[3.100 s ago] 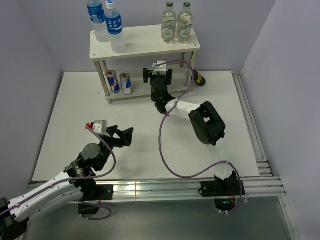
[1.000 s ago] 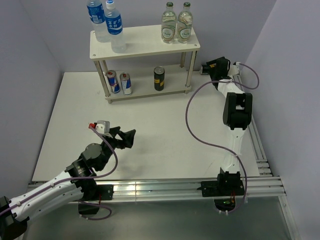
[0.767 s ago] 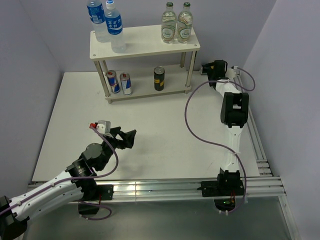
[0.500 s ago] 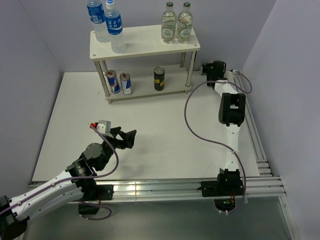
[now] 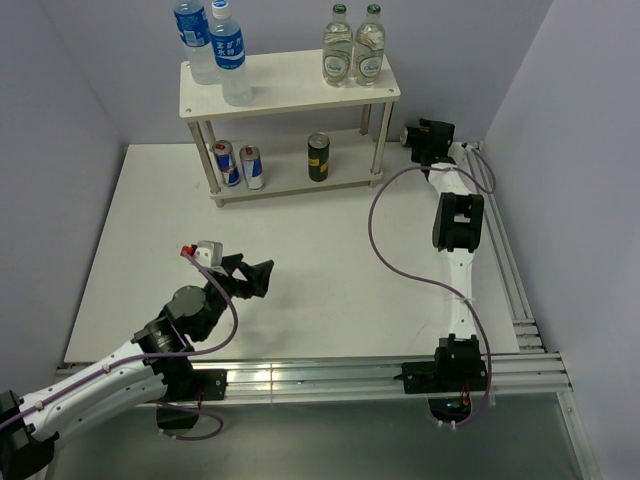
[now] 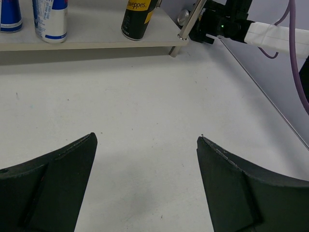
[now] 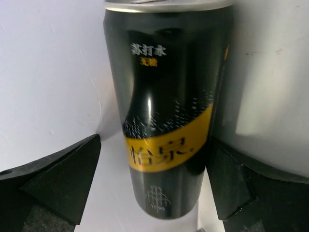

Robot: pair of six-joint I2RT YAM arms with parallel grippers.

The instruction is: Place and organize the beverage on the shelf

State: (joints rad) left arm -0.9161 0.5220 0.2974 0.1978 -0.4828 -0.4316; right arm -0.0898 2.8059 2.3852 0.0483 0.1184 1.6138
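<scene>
- The right gripper [image 5: 412, 135] has left the front of the shelf [image 5: 290, 85], where it was about three seconds earlier, and is now reaching along the table [image 5: 300, 230] to the spot just beside the shelf's right-hand legs.
- Its fingers are straddling the second dark can [image 7: 166, 121]. They are released, not yet clenched: a strip of bare table is showing between one finger and the can wall.
- The first dark can [image 5: 318, 157] is now standing upright and alone on the lower board.
- The two blue-and-silver cans [image 5: 240, 165] are standing at the left of that same board, and the two water bottles [image 5: 210, 45] are standing on the top board's left end.
- The two green-capped bottles [image 5: 354, 45] are occupying the top board's right end.
- The left gripper [image 6: 147, 140] is hovering over open table as before, fingers spread and holding nothing.
- Judgement: seven of the eight drinks are shelved. The second dark can is the last one outstanding, and closing on it squarely appears to be the step in hand.
</scene>
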